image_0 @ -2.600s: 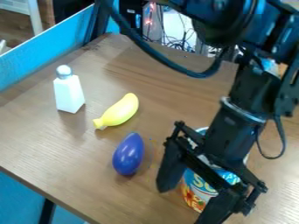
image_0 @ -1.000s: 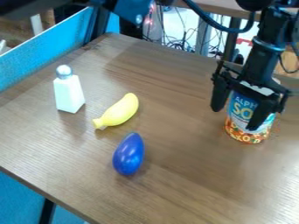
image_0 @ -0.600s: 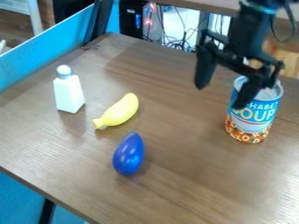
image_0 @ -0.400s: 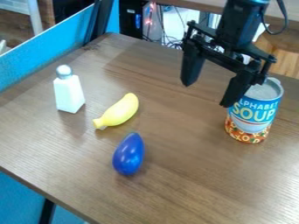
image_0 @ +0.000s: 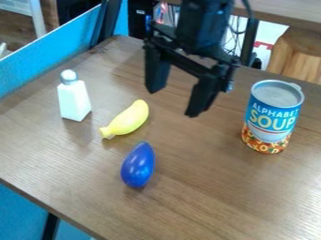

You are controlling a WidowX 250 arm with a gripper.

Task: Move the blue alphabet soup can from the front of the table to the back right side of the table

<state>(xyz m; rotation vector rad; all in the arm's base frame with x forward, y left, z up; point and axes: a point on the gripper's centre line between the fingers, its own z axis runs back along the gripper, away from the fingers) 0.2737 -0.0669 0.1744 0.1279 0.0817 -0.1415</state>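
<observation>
Toward the right side of the table [image_0: 194, 206] stands a soup can [image_0: 273, 117], upright, its blue label running down into an orange band of letter shapes, its round metal lid facing up. Up and to the left of it, well apart from the can, the black gripper [image_0: 173, 101] hangs over the tabletop from the arm at the top edge of the view. Its hold is released: the two fingers stand wide apart. Near its left finger lies a yellow toy banana [image_0: 128, 119], its narrow stem end pointing to the lower left. Just below the banana is a glossy blue egg-shaped thing [image_0: 138, 165], which looks like a toy eggplant, though the stem end is hard to make out. Farther left stands a white shaker [image_0: 74, 99] with a silvery cap. Beyond the table's left edge runs a bright blue panel [image_0: 53, 55]; behind the far edge, cables [image_0: 233, 43] hang tangled.
</observation>
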